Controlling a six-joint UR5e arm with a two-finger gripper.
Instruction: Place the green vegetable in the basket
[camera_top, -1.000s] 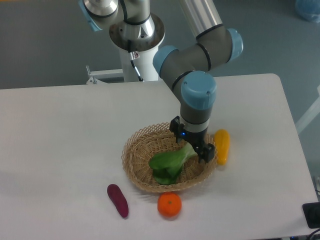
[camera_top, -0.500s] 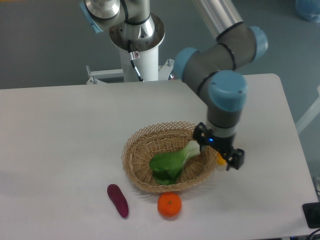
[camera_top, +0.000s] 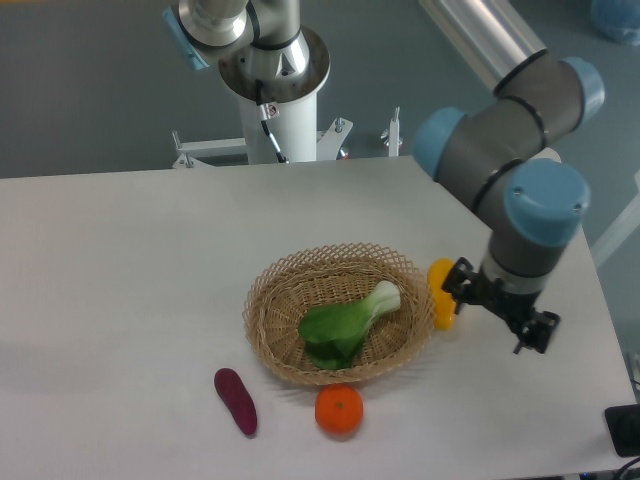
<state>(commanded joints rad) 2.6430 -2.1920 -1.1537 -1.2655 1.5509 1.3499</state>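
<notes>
Gripper (camera_top: 505, 312) hangs right of the basket (camera_top: 268, 310), above the white surface (camera_top: 120, 280); whether its fingers are apart or together cannot be told. Green vegetable (camera_top: 345, 325) lies inside the basket, long axis diagonal: pale stem end up-right, floppy dark leaves down-left. Basket oval, tan woven wicker, open lattice rim. Yellow oblong vegetable (camera_top: 441, 292) touches the basket's right rim.

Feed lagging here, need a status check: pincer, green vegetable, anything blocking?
Pincer off to the basket's right, holding nothing; open or shut unclear. Green vegetable lying inside basket. Nothing in the way.
</notes>
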